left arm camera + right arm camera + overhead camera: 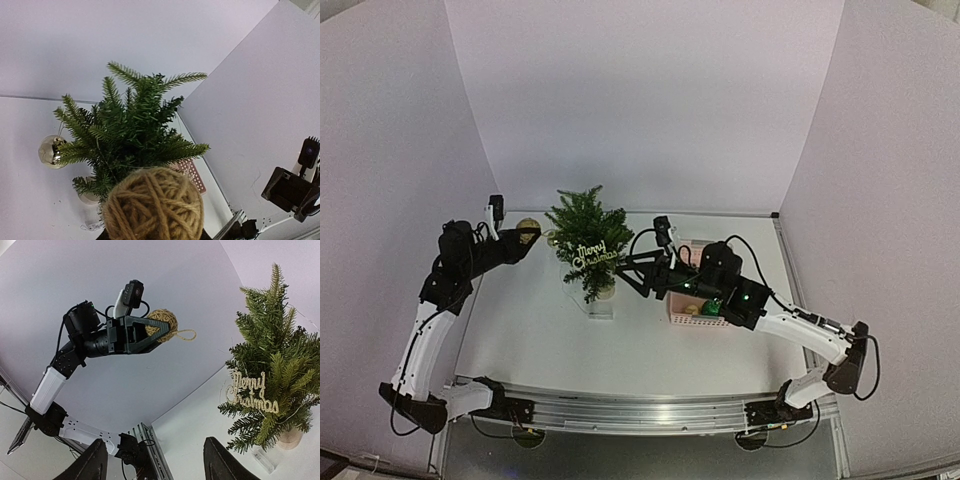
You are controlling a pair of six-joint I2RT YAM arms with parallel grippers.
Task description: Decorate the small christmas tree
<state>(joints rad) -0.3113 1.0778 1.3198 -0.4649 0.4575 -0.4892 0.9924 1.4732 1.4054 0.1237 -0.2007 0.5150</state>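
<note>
White tabletop [540, 330], seen from above: the small christmas tree [588, 245] stands upright between your arms. Left wrist: your left gripper [528, 232] clamps a twine ball [154, 205], with the branches dead ahead. Right wrist: your right gripper [155, 460] gapes empty beside the tree.

Gold sign [251, 392] reading "Merry Christmas", on small christmas tree [270, 327]

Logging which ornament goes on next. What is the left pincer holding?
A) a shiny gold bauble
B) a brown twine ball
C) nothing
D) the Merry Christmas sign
B: the left pincer grips a twine ball, while the gold bauble and Merry Christmas sign hang on the small christmas tree.
</note>
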